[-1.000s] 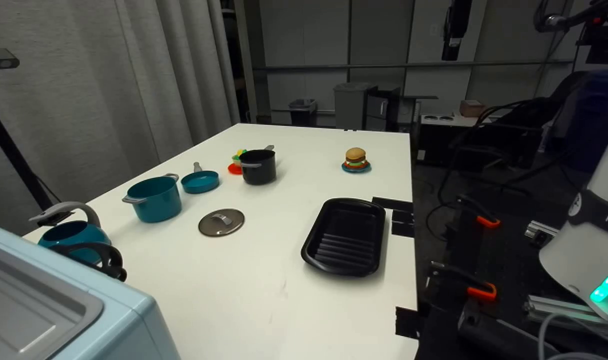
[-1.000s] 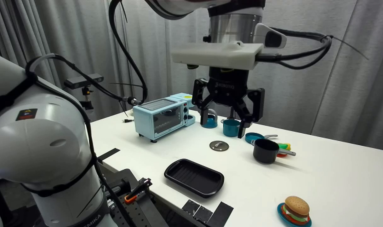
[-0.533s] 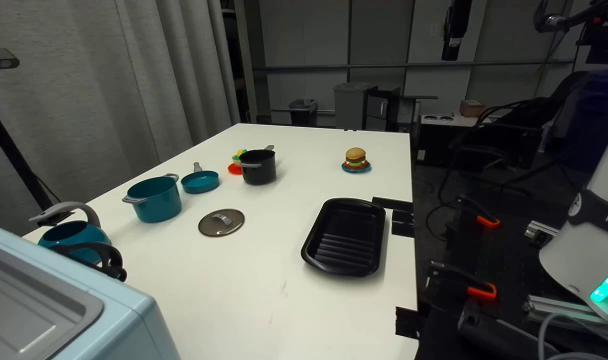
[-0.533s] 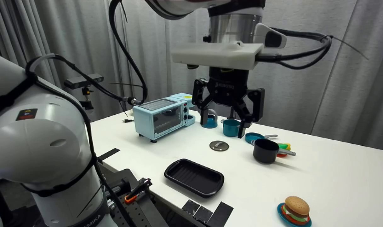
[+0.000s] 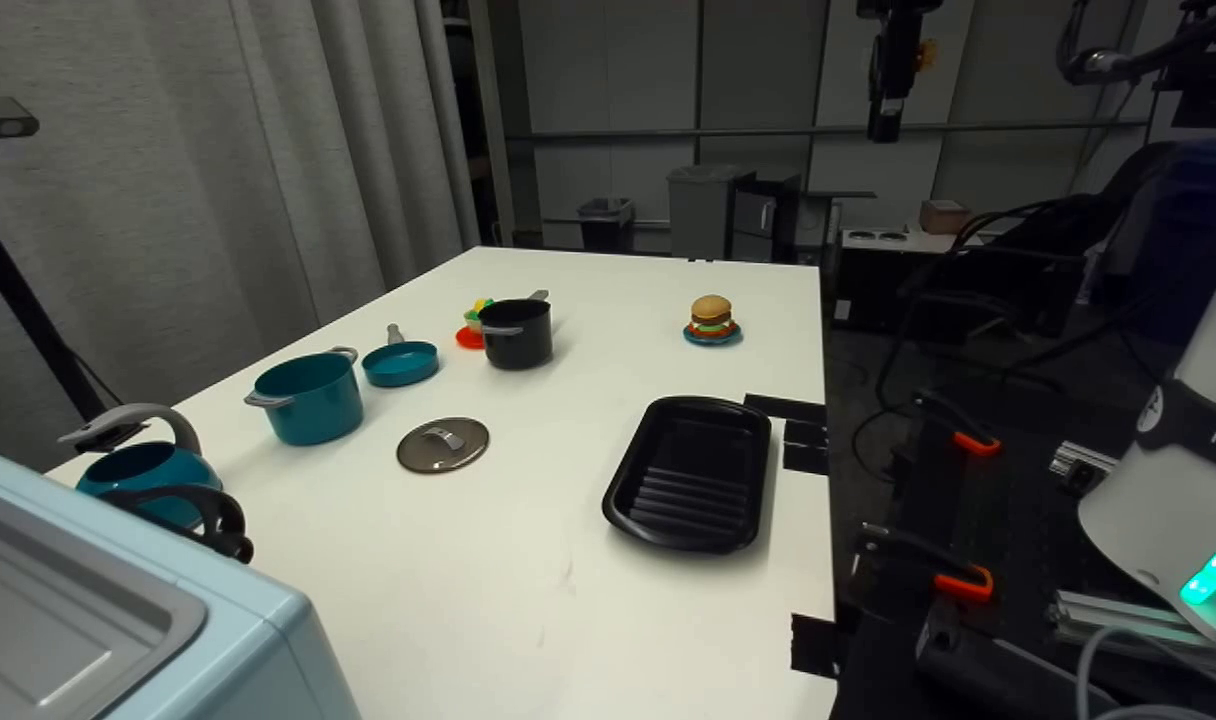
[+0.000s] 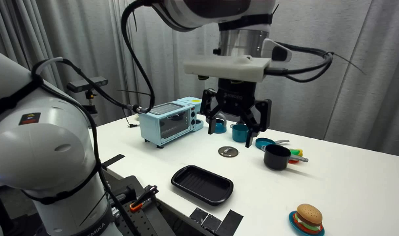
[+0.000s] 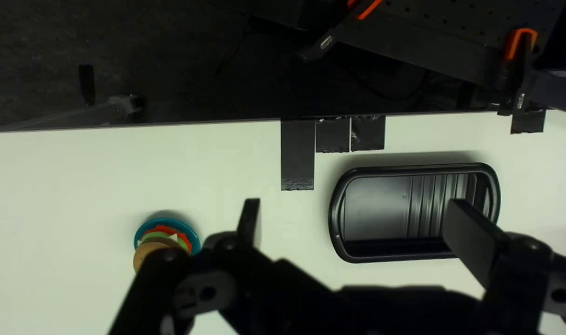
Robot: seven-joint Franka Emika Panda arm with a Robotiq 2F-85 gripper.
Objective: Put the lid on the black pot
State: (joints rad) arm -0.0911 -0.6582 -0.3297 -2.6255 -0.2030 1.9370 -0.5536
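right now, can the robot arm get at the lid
Probably yes: the gripper hangs open and empty, and the lid lies flat, handle up, with nothing on it and apart from the teal pot. It would have to move across and down first.

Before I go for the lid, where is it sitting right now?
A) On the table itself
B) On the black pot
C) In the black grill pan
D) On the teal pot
A: in both exterior views the lid lies flat on the white table, apart from the black pot, the teal pot and the black grill pan.
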